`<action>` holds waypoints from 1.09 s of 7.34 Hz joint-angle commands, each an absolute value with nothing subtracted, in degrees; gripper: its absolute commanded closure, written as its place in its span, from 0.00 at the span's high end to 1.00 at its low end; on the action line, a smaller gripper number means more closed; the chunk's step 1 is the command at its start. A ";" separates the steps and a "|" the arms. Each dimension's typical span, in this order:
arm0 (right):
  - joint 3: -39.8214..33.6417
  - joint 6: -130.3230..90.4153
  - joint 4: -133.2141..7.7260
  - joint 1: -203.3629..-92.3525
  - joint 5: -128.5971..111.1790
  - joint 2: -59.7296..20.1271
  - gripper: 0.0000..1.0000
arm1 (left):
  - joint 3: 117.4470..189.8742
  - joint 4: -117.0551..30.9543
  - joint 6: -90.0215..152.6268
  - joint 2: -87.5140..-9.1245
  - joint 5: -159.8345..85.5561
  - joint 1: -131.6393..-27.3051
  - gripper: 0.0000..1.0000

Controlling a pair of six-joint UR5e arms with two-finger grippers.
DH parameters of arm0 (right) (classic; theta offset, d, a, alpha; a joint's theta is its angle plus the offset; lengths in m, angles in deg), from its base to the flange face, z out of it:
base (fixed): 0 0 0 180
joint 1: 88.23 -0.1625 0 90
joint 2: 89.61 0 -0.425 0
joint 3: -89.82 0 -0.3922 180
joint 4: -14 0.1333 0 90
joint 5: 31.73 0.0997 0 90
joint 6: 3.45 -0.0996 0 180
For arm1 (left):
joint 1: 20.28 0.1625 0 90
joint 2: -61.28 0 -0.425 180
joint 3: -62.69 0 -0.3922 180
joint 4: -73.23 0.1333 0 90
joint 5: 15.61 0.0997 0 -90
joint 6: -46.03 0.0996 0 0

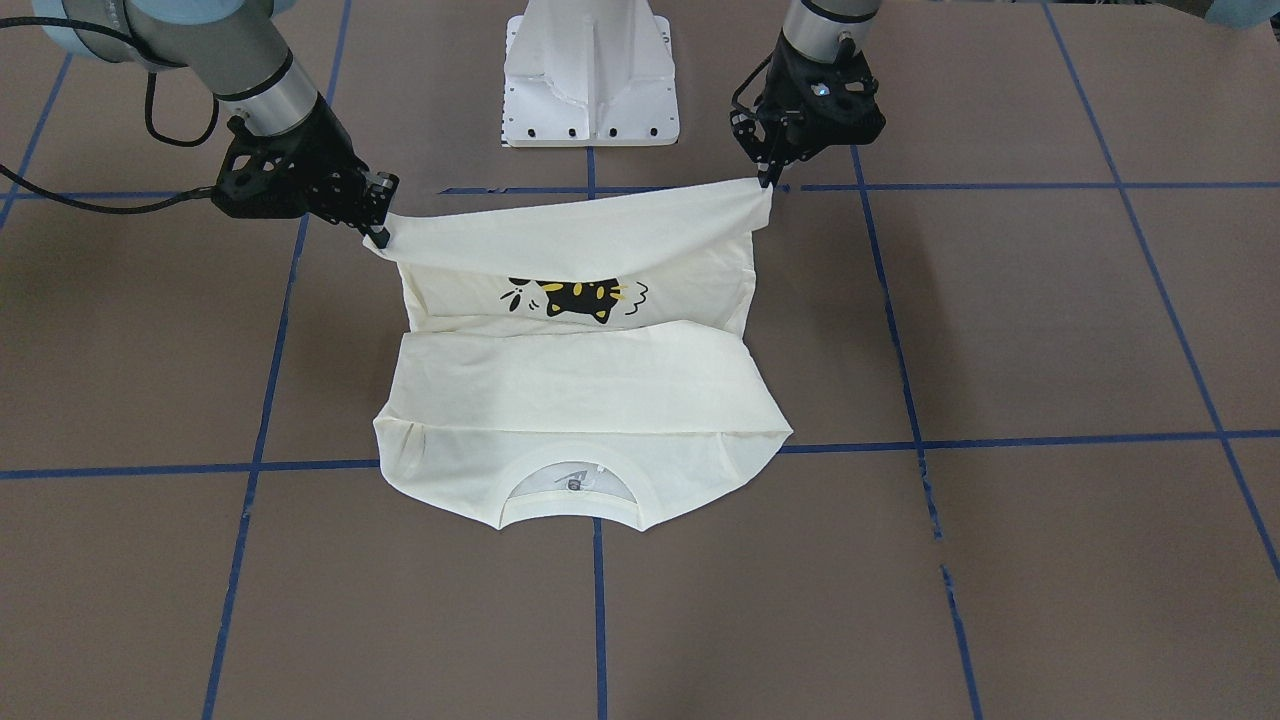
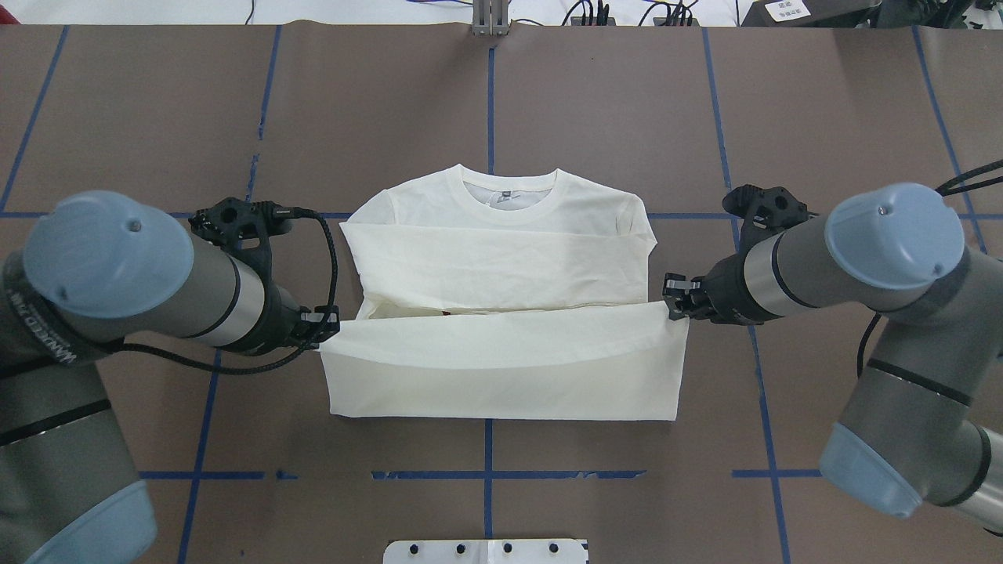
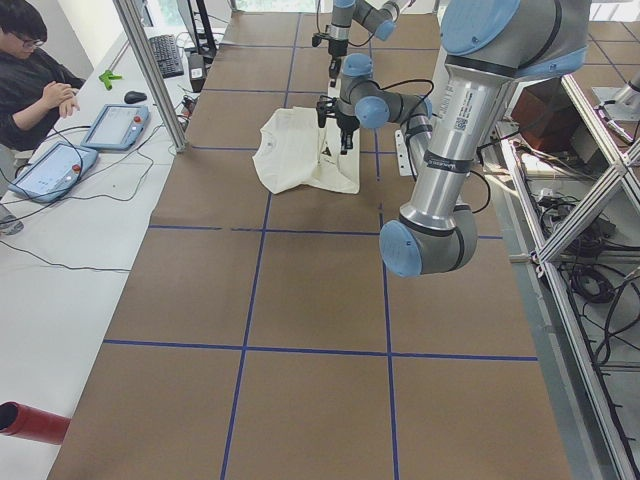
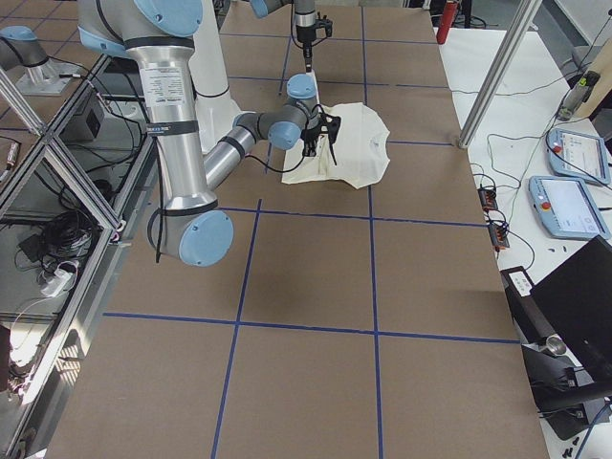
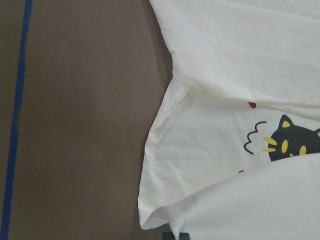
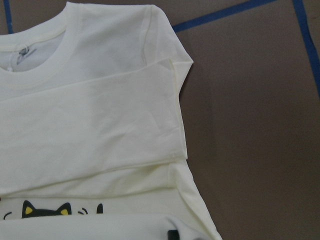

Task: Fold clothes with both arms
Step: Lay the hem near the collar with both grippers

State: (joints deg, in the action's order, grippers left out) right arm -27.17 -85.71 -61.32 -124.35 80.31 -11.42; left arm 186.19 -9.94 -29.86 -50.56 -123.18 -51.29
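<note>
A brown tabletop [image 2: 157,117] ruled into squares by blue tape lines [image 2: 490,94] carries the work. The white pedestal base [image 1: 590,80] stands at the robot's near edge, and a person [image 3: 35,75] sits at a side desk off to the left.

The left gripper [image 2: 320,325] has its jaws pinched tight on the left corner of the hem [image 1: 580,212]. The right gripper [image 2: 675,304] has its jaws closed the same way on the right corner. Each bites only the very tip of the cloth. Between them the hem hangs lifted off the tabletop, dipping a little at its middle.

The shirt [image 2: 501,376] lies at the centre, front up, with its collar [image 2: 505,207] on the far side. The sleeves [image 2: 501,262] are folded across the chest. A black cat print [image 1: 580,297] shows under the raised flap.

The fold looks about half made, and the grip is the weak spot. With so little cloth in either pinch, a corner could slip out and drop the flap askew. If one arm travels ahead of the other, the hem would probably land crooked. The sagging middle may also brush the folded sleeves and pull them out of place.

No lettering can be read. A red fleck [image 5: 251,104] beside the cat is only partly shown. The neck tag [image 1: 575,482] and the sticker on the left arm [image 2: 39,329] are too small or blurred to make out.
</note>
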 commanded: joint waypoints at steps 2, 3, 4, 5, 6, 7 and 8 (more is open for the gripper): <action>-18.05 -85.37 -61.32 -128.99 80.15 -19.98 0.00 | 175.67 -16.24 -27.63 -54.19 -124.23 -58.66 0.00; -15.07 -85.28 -61.32 -130.75 80.24 -22.09 0.00 | 172.15 -16.42 -25.88 -56.21 -124.59 -60.60 0.00; -12.34 -85.28 -61.32 -132.24 80.42 -23.67 0.00 | 167.94 -20.34 -25.69 -56.93 -124.50 -61.05 0.00; -9.09 -85.02 -61.32 -133.39 80.68 -25.78 0.00 | 163.63 -25.07 -25.69 -56.94 -124.50 -61.58 0.00; -4.97 -84.93 -61.32 -134.10 80.68 -28.76 0.00 | 160.81 -28.43 -25.69 -56.94 -124.50 -62.11 0.00; -1.88 -84.93 -61.23 -134.37 80.68 -30.53 0.00 | 159.47 -29.68 -25.60 -57.02 -124.50 -62.81 0.00; -1.42 -85.10 -61.23 -134.63 80.77 -31.24 0.00 | 159.81 -29.43 -25.60 -57.20 -124.68 -63.16 0.00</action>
State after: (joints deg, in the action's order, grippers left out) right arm -3.40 -84.99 -61.26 -134.19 80.69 -29.67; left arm 160.53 -28.60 -25.64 -57.02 -124.55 -62.58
